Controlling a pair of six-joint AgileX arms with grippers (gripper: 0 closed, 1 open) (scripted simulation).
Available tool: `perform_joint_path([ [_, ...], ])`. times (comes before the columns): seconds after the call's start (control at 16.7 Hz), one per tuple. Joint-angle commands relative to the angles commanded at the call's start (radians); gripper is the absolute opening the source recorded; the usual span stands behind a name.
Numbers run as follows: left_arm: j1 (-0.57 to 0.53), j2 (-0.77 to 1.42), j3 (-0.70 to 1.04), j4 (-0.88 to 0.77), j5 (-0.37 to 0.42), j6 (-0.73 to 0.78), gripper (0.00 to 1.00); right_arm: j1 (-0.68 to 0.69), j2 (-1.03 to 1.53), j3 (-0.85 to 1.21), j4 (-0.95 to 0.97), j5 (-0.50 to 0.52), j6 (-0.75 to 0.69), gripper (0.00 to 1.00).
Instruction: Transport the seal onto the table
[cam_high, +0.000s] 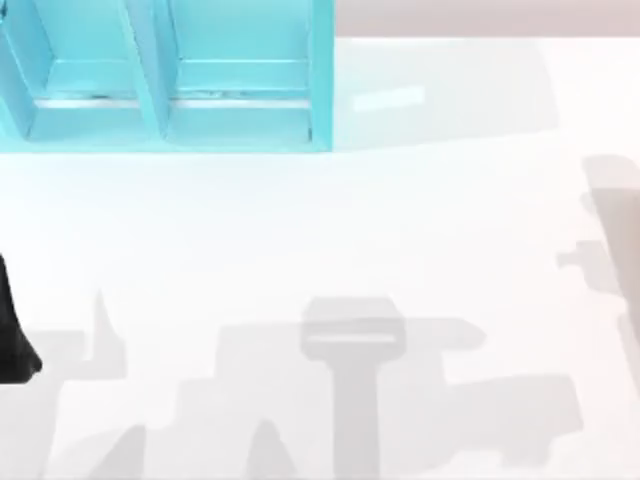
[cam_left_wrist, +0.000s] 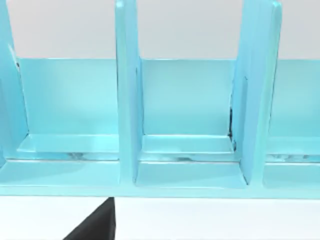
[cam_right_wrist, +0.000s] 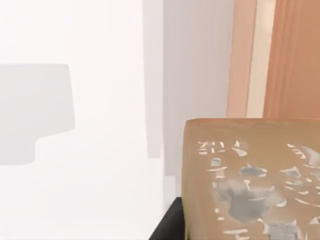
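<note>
Seal (cam_right_wrist: 252, 180) comes first, filling the near part of the right wrist view: a tan-brown block with pale grey and white marks on its face, hard against that camera. Just under its near edge a dark piece of the right gripper (cam_right_wrist: 167, 222) pokes out; whether the fingers are closed on the block I cannot tell, though it sits right at the gripper. Behind it lies the white table (cam_right_wrist: 90, 150) with soft grey shadows.

From above, a black part of the left arm (cam_high: 12, 335) shows at about nine o'clock on the table's left edge. Its wrist view has a black bit of the left gripper (cam_left_wrist: 95, 227) low down, fingers hidden, so how wide it stands I cannot tell. Farther off, at eleven o'clock, stands the turquoise shelf unit (cam_high: 160, 110), its open compartments split by upright dividers (cam_left_wrist: 127, 100). Arm shadows lie across the table at six and three o'clock.
</note>
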Motion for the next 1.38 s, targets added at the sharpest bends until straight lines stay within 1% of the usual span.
perform_joint_path([
  [0.24,0.0,0.0,0.0,0.0,0.0,0.0,1.0,-0.003,0.007,-0.001,0.004,0.0,0.003,0.0],
  [0.36,0.0,0.0,0.0,0.0,0.0,0.0,1.0,0.027,0.044,0.023,0.024,0.0,0.034,0.0],
  [0.54,0.0,0.0,0.0,0.0,0.0,0.0,1.0,0.118,0.178,0.091,0.091,0.0,0.126,0.0],
  [0.78,0.0,0.0,0.0,0.0,0.0,0.0,1.0,0.269,0.435,0.195,0.212,0.001,0.281,0.0],
  [0.96,0.0,0.0,0.0,0.0,0.0,0.0,1.0,0.352,0.539,0.248,0.283,0.002,0.366,0.0],
  [1.38,0.0,0.0,0.0,0.0,0.0,0.0,1.0,0.364,0.56,0.239,0.311,0.0,0.382,0.0],
])
